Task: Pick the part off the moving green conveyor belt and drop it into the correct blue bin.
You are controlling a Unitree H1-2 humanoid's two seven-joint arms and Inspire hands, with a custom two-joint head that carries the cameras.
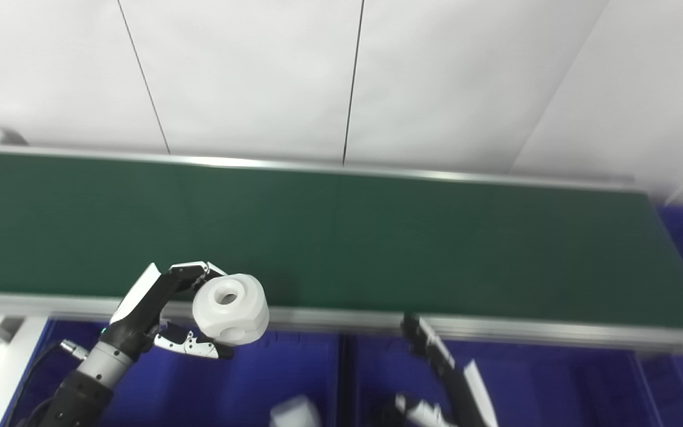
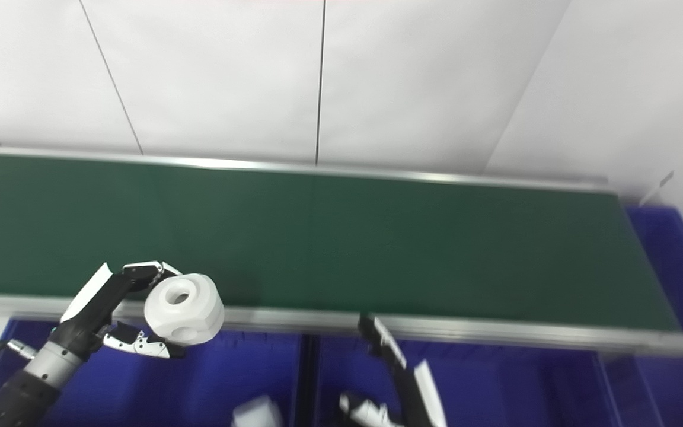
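Left robot hand grasps the white ring-shaped part between fingers and thumb, over the near rail of the green conveyor belt, above the left blue bin. Its bore faces up, a side hole toward the camera. Right robot hand hangs released.

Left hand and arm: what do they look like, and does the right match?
The left hand has black fingers with white shell panels; a silver metal wrist collar leads to a black forearm with a black cable alongside. The right hand shows the same black fingers and white panels; its wrist is out of frame.
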